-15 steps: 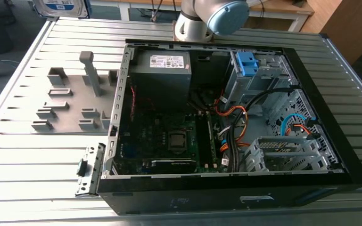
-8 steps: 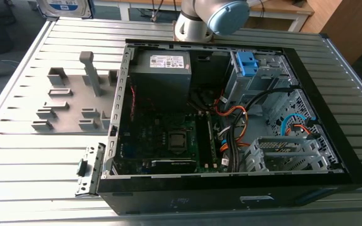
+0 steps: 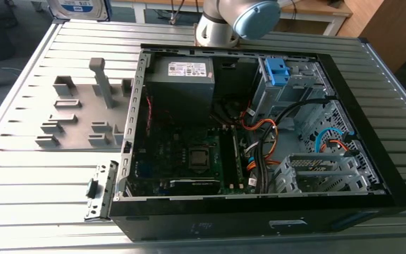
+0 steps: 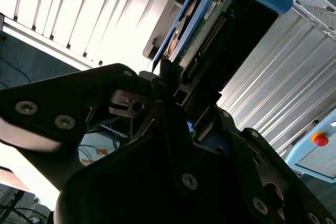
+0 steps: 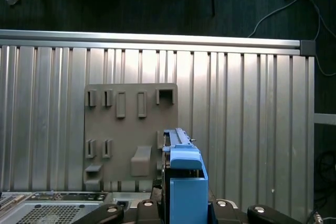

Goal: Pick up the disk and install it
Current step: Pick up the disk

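Item held: disk [image 4: 210, 24], blue-framed, pinched at one end between the fingers of the gripper [image 4: 176, 90], seen against the ribbed metal table [image 5: 252, 129] and grey fixture plate [image 5: 131, 129]. Label: blue-and-white, probably the one glimpsed at the exterior view's upper left; print not legible. Open computer case [image 3: 259, 132]: white sticker noted on grey box [image 3: 182, 79]; blue clip [image 3: 277, 71] seated in the drive cage.

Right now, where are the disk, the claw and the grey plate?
disk [image 5: 186, 187]: first wrist view, blue carrier.
claw [image 4: 186, 92]: second wrist view, between fingertips, shut on disk.
grey plate [image 5: 131, 129]: first wrist view, bare middle.
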Robot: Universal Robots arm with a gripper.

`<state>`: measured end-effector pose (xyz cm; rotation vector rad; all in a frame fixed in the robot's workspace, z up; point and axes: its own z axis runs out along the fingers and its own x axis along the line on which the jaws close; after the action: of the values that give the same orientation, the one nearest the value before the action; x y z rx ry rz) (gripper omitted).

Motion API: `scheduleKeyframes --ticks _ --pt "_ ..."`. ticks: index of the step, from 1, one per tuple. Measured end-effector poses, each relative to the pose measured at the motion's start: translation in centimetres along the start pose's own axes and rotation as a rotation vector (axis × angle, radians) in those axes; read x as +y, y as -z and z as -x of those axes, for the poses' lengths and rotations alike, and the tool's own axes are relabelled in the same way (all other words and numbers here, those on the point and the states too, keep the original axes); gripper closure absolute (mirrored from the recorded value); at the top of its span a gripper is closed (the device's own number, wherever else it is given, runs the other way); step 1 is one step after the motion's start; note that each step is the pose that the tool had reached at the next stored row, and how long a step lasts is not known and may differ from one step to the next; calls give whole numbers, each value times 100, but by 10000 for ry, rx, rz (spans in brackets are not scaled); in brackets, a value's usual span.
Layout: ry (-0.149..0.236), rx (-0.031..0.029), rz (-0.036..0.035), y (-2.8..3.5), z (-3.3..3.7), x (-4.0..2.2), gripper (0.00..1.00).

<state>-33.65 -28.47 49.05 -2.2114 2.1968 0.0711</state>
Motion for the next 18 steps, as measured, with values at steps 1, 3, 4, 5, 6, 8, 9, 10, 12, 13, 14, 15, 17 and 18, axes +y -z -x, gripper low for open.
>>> scheduleKeyframes --ticks 1,3,4,5,6,8,9,10,12,13,14,15,17,18 --pt "0 0 1 0 0 -16 64" --pt "-1 0 3 1 0 -46 64" --pt "0 0 3 1 0 -60 64" --pt "-1 0 4 2 0 -75 64" --pt "0 0 4 1 -1 -91 64" --pt "0 0 6 2 -1 -121 64" --pt "0 0 8 3 -1 -136 64" --pt "-1 0 8 3 -1 -151 64" --pt "-1 0 9 3 -1 -181 64" --pt "-1 0 10 3 -1 -197 64" --pt "-1 0 11 4 -1 -213 64" --pt "-1 0 12 4 -1 -227 64" --pt "-1 0 14 4 -1 -256 64" --pt "-1 0 14 5 -2 -270 64"
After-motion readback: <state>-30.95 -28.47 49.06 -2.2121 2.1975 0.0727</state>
